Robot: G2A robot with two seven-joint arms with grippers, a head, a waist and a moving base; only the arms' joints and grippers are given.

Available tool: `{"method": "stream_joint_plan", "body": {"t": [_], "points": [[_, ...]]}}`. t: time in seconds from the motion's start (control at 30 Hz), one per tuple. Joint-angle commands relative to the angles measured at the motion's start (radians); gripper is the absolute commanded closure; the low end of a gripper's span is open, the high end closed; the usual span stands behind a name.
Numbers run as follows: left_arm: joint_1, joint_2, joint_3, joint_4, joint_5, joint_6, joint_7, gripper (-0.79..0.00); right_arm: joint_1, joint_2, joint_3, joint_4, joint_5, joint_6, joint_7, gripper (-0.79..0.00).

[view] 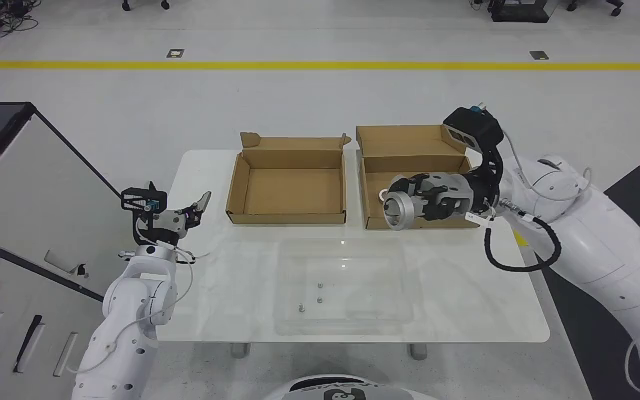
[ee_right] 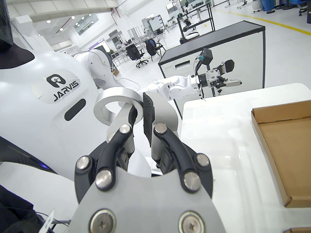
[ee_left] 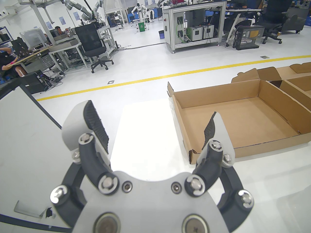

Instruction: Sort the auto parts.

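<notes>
- My left arm is bent at my left side, forearm pointing forward; the left gripper point(ee_left: 151, 115) faces ahead with its jaws spread wide.
- My right arm is stretched forward, wrist folded inward, so the right gripper point(ee_right: 140, 109) points toward my left, jaws pinching a metal ring point(ee_right: 114, 98) by its rim.

The parts point(view: 318, 294) in the tray point(view: 362, 285) are too small to identify, and the right gripper point(view: 407, 205) with its ring point(view: 395, 211) hides part of the right box point(view: 376, 181).
</notes>
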Motion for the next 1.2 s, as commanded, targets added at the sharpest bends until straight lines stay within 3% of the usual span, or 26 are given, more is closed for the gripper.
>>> {"method": "stream_joint_plan", "body": {"t": [0.0,0.13,0.27,0.6,0.93,1.17], "points": [[0.000,0.000,0.000,0.000,0.000,0.000,0.000,-0.785,-0.003,-0.001,-0.001,-0.002,0.003,0.003,-0.008,0.000],[0.000,0.000,0.000,0.000,0.000,0.000,0.000,-0.785,-0.029,-0.012,-0.002,-0.030,0.062,0.011,-0.044,0.000],[0.000,0.000,0.000,0.000,0.000,0.000,0.000,-0.785,-0.027,-0.026,-0.010,-0.048,0.188,0.000,-0.001,0.000],[0.000,0.000,0.000,0.000,0.000,0.000,0.000,-0.785,-0.002,-0.074,-0.002,-0.137,0.493,0.086,0.085,0.000],[0.000,0.000,0.000,0.000,0.000,0.000,0.000,-0.785,-0.065,-0.149,0.112,-0.182,0.769,0.218,0.218,0.000],[0.000,0.000,0.000,0.000,0.000,0.000,0.000,-0.785,-0.122,-0.209,0.224,-0.150,0.754,0.293,0.292,0.000]]}}
